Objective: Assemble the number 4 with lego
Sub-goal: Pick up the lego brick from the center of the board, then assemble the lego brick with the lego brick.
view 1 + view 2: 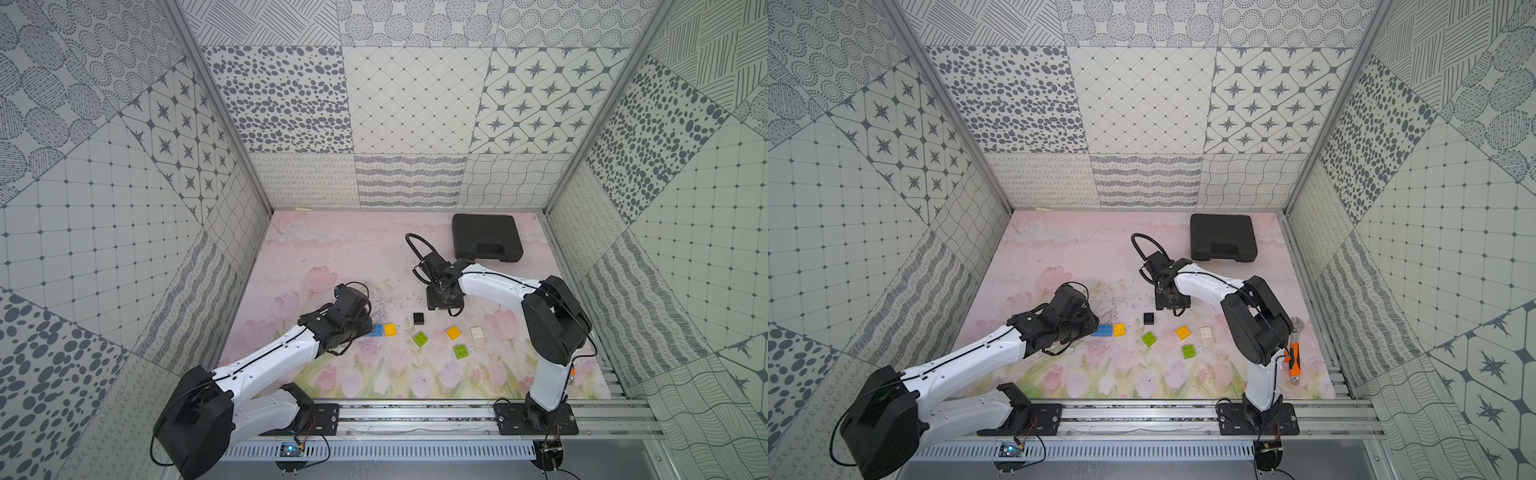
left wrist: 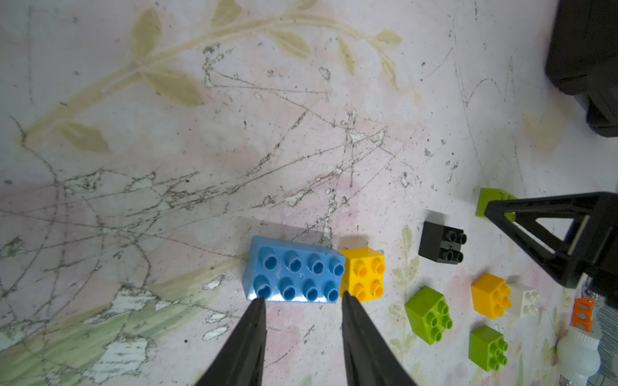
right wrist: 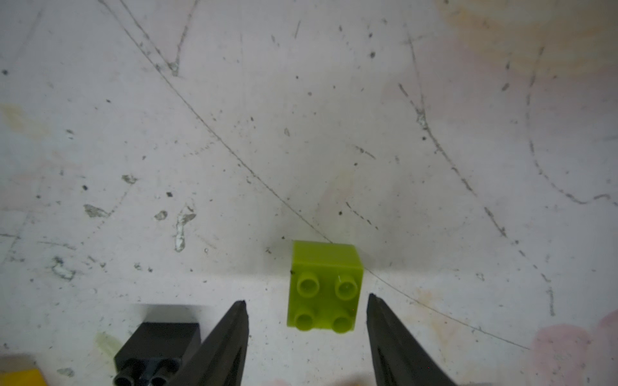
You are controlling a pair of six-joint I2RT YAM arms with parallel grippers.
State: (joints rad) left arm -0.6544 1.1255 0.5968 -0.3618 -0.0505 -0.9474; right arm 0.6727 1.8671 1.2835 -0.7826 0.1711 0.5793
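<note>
The left end effector hangs low over the desk with its tips spread at the two ends of the blue brick. One tip sits at the seam where a yellow brick touches the blue one. The right end effector is spread around a green brick, with a gap on each side. A black brick lies just beside it. Nearer the arms' bases, the second green brick, second yellow brick, white brick and third green brick lie loose and apart. A black case rests at the far edge.
</note>
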